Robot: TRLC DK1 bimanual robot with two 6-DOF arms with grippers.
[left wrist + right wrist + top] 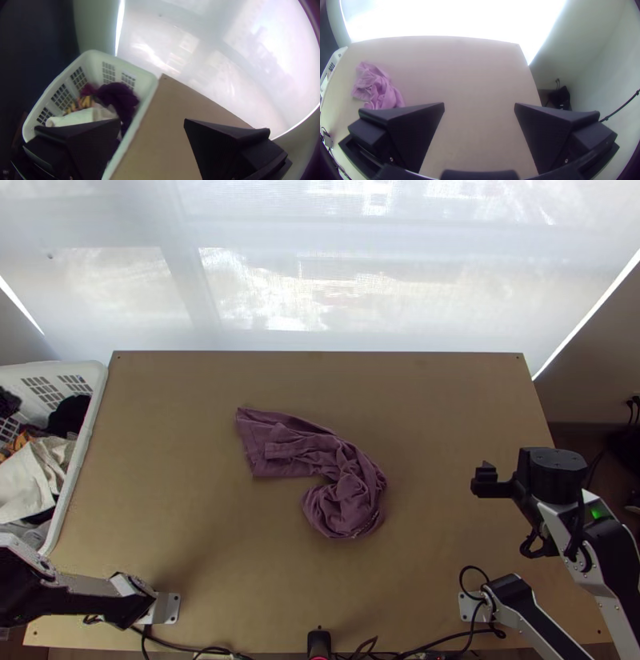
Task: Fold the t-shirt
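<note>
Both sets of jaws stand wide apart, holding nothing: my left gripper (152, 120) points toward the white plastic laundry basket (97, 372), my right gripper (483, 480) is at the wooden table's (448, 412) right side. The purple t-shirt (347, 460) lies bunched mid-table.

Just beside the left edge of the wooden table (192, 388) we see a white basket (56, 367) with slotted walls. In it we find a pale cloth (80, 117), a dark purple cloth (120, 98) and some orange and yellow fabric (81, 102). Past the table's far edge we have a pale, sheer covering (264, 336) with daylight behind it. Beyond the right edge, low by the wall, we make out a dark bundle (560, 97). We spot a small black device (319, 644) midway along the near edge.
</note>
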